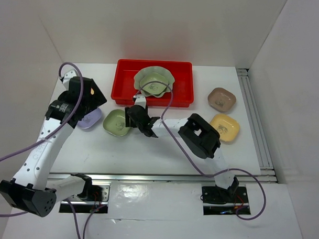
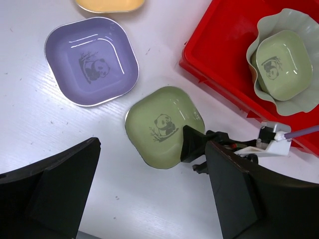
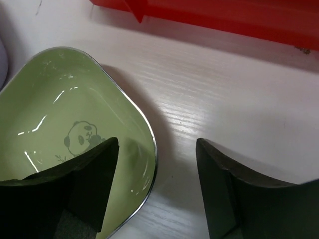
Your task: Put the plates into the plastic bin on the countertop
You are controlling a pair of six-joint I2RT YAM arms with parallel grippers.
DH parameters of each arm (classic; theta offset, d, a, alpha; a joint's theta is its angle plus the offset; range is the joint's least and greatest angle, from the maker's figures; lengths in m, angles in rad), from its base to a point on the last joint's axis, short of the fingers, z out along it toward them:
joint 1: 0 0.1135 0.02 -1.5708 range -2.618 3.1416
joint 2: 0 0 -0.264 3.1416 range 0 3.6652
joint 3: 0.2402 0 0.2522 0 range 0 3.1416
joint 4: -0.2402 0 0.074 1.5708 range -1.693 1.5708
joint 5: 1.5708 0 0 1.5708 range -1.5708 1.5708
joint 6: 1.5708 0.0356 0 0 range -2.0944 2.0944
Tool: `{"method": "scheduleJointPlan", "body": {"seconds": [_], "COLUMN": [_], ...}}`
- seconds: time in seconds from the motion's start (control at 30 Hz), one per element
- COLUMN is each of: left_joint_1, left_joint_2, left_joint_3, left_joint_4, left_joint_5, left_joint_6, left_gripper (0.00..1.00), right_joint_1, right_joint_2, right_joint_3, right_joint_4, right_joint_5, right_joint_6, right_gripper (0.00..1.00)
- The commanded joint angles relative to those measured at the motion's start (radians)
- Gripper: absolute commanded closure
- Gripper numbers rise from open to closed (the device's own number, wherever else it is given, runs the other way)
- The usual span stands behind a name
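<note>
The red plastic bin (image 1: 124,87) stands at the back and holds the pale green scalloped dish (image 1: 154,76) with a small green dish (image 2: 281,62) inside it. A second green dish (image 1: 115,122) lies on the white countertop (image 1: 148,150) in front of the bin. My right gripper (image 1: 135,118) is open at its right rim. In the right wrist view one finger (image 3: 75,189) is over the dish's inside (image 3: 55,124) and the other is outside on the counter. My left gripper (image 2: 149,199) is open and empty above the counter, near the lavender dish (image 2: 91,60).
A brown dish (image 1: 221,99) and a yellow dish (image 1: 225,127) lie at the right. Another yellow dish (image 2: 109,4) shows at the top edge of the left wrist view. White walls enclose the counter. A metal rail (image 1: 256,123) runs along the right side.
</note>
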Motion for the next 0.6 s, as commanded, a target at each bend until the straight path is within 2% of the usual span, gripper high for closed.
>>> {"method": "scheduleJointPlan", "body": {"seconds": [0.0, 0.07, 0.1, 0.33, 0.5, 0.57], "left_joint_1": [0.011, 0.011, 0.020, 0.049, 0.060, 0.069], "left_joint_2": [-0.026, -0.026, -0.026, -0.035, -0.035, -0.035], "left_joint_3": [0.011, 0.011, 0.011, 0.002, 0.002, -0.007], "left_joint_4": [0.032, 0.041, 0.041, 0.050, 0.059, 0.059], "left_joint_5": [0.003, 0.013, 0.013, 0.034, 0.056, 0.056], "left_joint_6": [0.006, 0.017, 0.017, 0.026, 0.035, 0.035], "left_gripper": [0.00, 0.00, 0.00, 0.00, 0.00, 0.00], "right_joint_1": [0.013, 0.013, 0.013, 0.035, 0.073, 0.073], "right_joint_2": [0.019, 0.019, 0.019, -0.099, -0.225, -0.312], "right_joint_3": [0.031, 0.031, 0.031, -0.086, -0.168, -0.192], "right_joint_4": [-0.087, -0.102, -0.102, -0.156, -0.236, -0.266], "right_joint_5": [0.073, 0.084, 0.084, 0.110, 0.148, 0.084], "right_joint_6": [0.018, 0.027, 0.027, 0.027, 0.006, -0.023], "right_gripper": [0.31, 0.48, 0.64, 0.97, 1.00, 1.00]}}
